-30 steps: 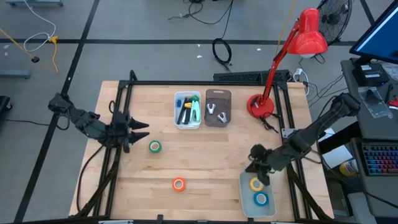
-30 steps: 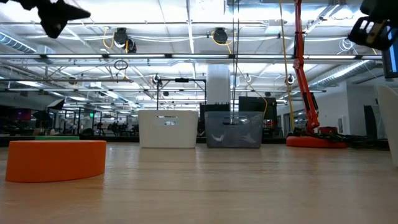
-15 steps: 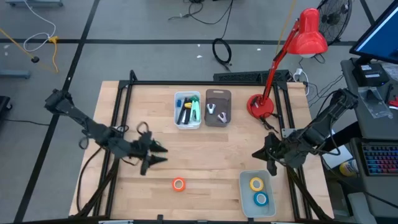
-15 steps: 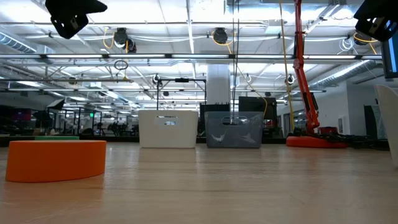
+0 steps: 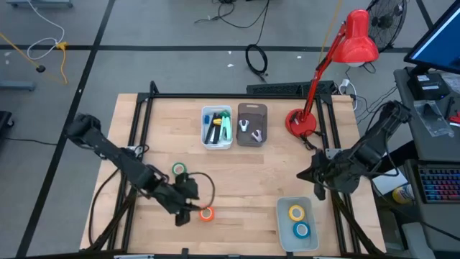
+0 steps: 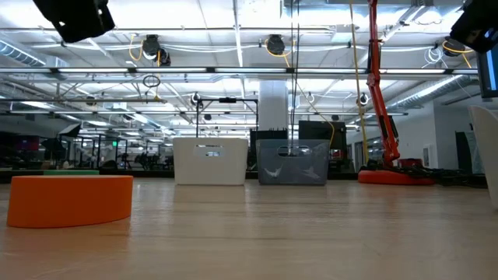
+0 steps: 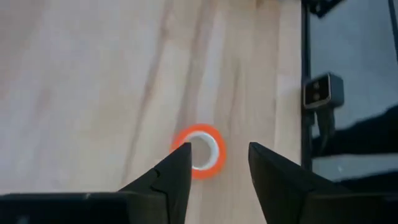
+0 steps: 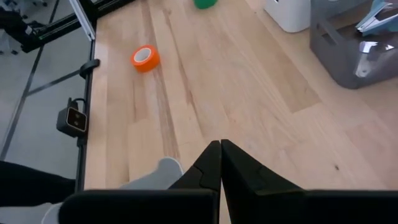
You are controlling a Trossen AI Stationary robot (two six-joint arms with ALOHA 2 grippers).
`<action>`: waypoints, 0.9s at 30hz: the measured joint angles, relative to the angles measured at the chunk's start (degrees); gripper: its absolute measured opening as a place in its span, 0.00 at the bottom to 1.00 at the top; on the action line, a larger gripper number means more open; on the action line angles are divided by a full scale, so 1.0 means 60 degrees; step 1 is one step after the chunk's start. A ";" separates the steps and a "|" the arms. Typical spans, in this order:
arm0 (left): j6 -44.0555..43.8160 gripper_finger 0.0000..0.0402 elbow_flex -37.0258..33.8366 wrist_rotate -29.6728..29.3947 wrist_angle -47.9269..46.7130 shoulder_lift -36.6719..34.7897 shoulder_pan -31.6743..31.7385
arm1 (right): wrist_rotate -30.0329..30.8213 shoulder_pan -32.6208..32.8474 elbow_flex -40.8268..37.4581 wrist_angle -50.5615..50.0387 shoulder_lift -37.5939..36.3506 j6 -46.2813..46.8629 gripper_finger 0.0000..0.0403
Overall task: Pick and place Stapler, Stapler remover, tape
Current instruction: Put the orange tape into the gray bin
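Wooden counter [image 5: 237,180] carried four tape rolls, we counted: green [image 5: 179,170] and orange [image 5: 207,214] loose, yellow [image 5: 296,212] and blue [image 5: 301,230] in a tray [image 5: 282,224]. Left tool [image 7: 216,163] hung parted over orange, empty; right tool [image 8: 221,155] was closed, empty.

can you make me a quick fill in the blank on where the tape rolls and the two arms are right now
1. The left gripper hovers over the ______ tape roll, jaws part open.
2. The pale bin at the table's front right holds the yellow roll and the ______ roll.
3. The green roll lies on the bare ______, outside any bin.
4. The right gripper, jaws ______, waits near the table's right edge.

Missing words: orange; blue; table; shut
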 joint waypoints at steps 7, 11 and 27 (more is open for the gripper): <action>-0.0024 0.34 0.0309 0.0972 -0.0052 0.1268 0.0189 | 0.0008 0.0193 0.0000 -0.0547 -0.0669 -0.0087 0.00; 0.0005 0.33 0.0309 0.0968 -0.0053 0.1876 0.0343 | 0.0031 0.0189 0.0000 -0.0550 -0.0854 -0.0264 0.00; 0.0323 0.33 0.0304 0.1442 -0.0011 0.2689 0.0971 | -0.0005 0.0186 0.0000 -0.0680 -0.0860 -0.0647 0.00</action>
